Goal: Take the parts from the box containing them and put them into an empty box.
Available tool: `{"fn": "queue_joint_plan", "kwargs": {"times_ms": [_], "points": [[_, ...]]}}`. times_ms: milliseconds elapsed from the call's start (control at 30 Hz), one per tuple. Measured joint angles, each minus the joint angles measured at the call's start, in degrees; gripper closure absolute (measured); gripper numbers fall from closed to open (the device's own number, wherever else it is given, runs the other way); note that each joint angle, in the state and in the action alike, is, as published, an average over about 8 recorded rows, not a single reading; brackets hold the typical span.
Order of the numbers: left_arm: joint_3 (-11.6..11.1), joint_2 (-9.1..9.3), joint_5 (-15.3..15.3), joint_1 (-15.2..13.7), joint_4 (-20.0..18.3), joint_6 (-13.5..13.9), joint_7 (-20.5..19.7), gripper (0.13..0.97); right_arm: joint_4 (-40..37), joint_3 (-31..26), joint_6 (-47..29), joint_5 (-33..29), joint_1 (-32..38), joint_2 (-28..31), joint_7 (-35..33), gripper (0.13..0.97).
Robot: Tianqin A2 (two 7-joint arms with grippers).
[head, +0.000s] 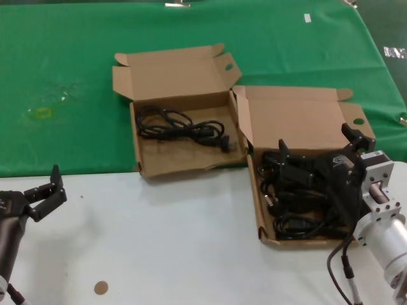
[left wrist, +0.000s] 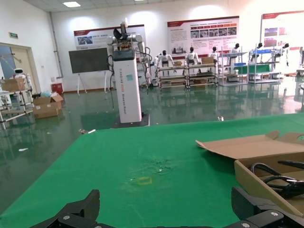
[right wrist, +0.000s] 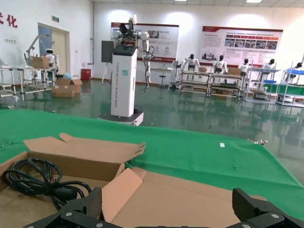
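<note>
black cables (head: pixel 299 197) in both boxes (head: pixel 184 162), apparently

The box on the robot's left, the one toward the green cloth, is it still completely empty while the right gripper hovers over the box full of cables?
Not quite. The left box is not empty: the head view shows one coiled black cable already lying in it. The rest holds: the right gripper is open above the box full of cables, and the left gripper waits over the white table.

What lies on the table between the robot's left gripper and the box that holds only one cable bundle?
Head view: only bare white tabletop separates the left gripper from the box with one cable bundle.
</note>
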Motion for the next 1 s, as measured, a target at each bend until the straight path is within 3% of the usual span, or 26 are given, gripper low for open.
{"fn": "queue_joint_plan", "kwargs": {"times_ms": [1000], "points": [[0.0,0.0,0.0,0.0,0.0,0.0,0.0,0.132,0.0,0.0,0.0,0.0,0.0,0.0,0.0,0.129]]}}
